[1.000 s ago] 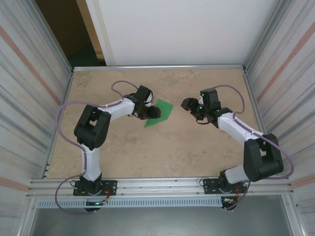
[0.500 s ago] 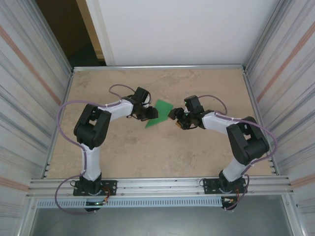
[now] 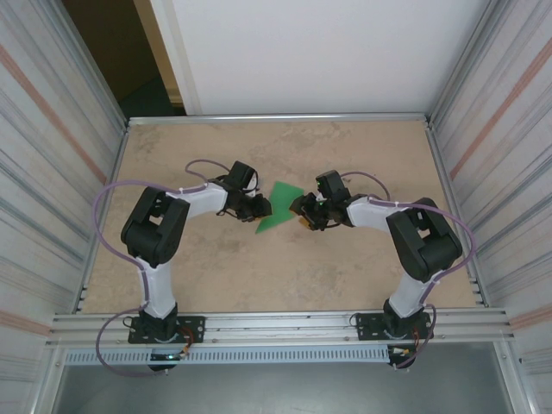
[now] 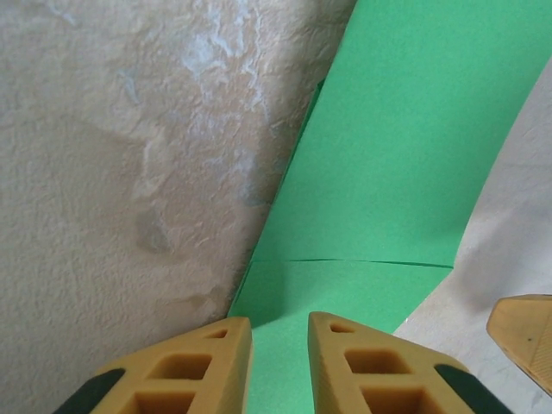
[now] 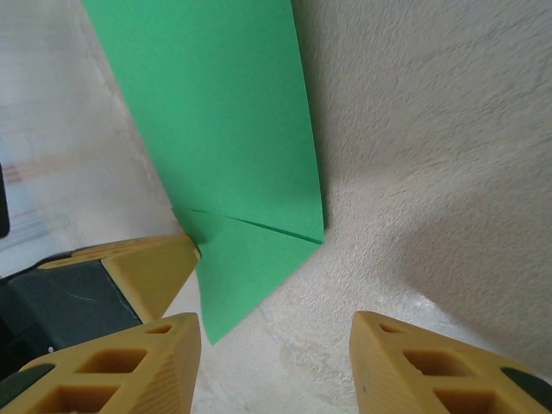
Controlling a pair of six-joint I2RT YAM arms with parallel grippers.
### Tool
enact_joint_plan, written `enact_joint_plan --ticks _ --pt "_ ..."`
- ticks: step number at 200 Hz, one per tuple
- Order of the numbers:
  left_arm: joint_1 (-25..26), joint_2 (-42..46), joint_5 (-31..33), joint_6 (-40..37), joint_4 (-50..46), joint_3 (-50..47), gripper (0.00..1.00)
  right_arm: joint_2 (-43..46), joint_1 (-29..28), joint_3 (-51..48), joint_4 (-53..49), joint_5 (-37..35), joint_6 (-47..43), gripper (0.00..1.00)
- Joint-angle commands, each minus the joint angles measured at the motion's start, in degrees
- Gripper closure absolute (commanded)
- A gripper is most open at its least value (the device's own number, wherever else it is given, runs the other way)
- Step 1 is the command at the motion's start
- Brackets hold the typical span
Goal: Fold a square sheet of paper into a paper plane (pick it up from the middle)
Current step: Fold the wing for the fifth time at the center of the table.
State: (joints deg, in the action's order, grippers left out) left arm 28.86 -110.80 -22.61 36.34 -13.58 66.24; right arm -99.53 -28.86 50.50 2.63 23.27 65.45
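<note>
Beige, mottled tabletop [image 3: 216,276] lies under everything. Left of centre in the top view, the left gripper [image 3: 260,209] sits at the left edge of the square sheet of paper [image 3: 280,207]. Its ribbed yellow fingers [image 4: 194,371] are nearly together with green between them, but I cannot tell if they pinch it. The smooth sheet lies mid-frame, creased and tapering to a point. At its right edge, the right gripper [image 3: 300,210] stands with its jaws wide apart, holding nothing.
</note>
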Motion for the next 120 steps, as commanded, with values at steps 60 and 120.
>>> enact_joint_plan --ticks 60,120 --pt "-2.18 -1.16 -3.65 3.55 -3.40 -2.78 0.77 -4.96 0.10 3.49 1.58 0.95 0.65 0.61" --pt "-2.77 -1.78 -4.65 3.39 -3.07 -2.91 0.77 -7.11 1.26 4.83 0.74 0.67 0.59 0.64"
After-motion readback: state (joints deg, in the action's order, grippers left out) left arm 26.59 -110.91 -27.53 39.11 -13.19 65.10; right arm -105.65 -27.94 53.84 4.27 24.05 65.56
